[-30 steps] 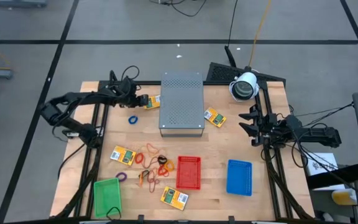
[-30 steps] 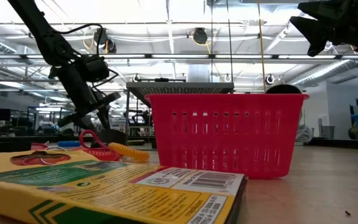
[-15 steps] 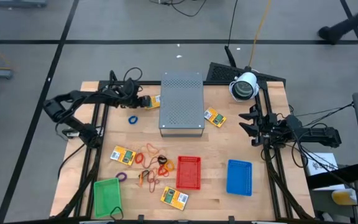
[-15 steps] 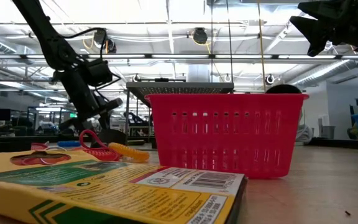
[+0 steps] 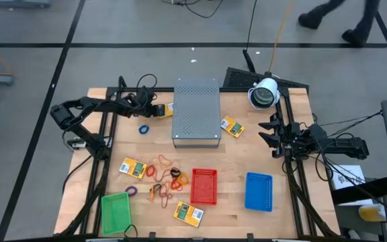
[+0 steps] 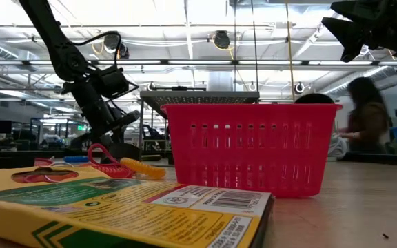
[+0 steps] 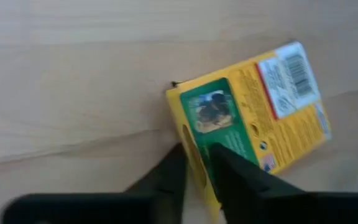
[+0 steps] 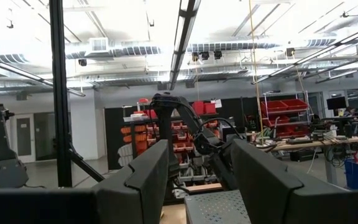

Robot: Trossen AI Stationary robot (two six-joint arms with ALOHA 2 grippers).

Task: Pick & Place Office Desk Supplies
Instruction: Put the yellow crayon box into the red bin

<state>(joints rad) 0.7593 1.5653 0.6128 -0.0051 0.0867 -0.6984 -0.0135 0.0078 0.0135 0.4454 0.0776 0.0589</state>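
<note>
The left gripper (image 5: 154, 108) is at the far left part of the table (image 5: 234, 154), just beside the left wall of the grey perforated box (image 5: 196, 111). Its two fingers (image 7: 166, 180) stand narrow and pinch the thin edge of a yellow-and-green packet (image 7: 250, 118). In the left wrist view the packet lies flat on the wood and its long axis runs obliquely away from the fingers, with the barcode end farthest from them and the green picture panel nearest. In the high view this same packet (image 5: 167, 107) is between the gripper and the box, very close to the box wall, so there is little room on that side; toward the left edge of the table the wood is free.

A blue rubber band (image 5: 143, 128) lies near, a little more to the front. Other packets lie right of the box (image 5: 232, 126), left of the band pile (image 5: 132, 168) and at the front edge (image 5: 188, 212). Orange and red bands (image 5: 163, 176) are grouped left of the red tray (image 5: 203, 186).

The right gripper (image 5: 271, 134) hovers at the right side of the table with fingers partly open, holding nothing
</note>
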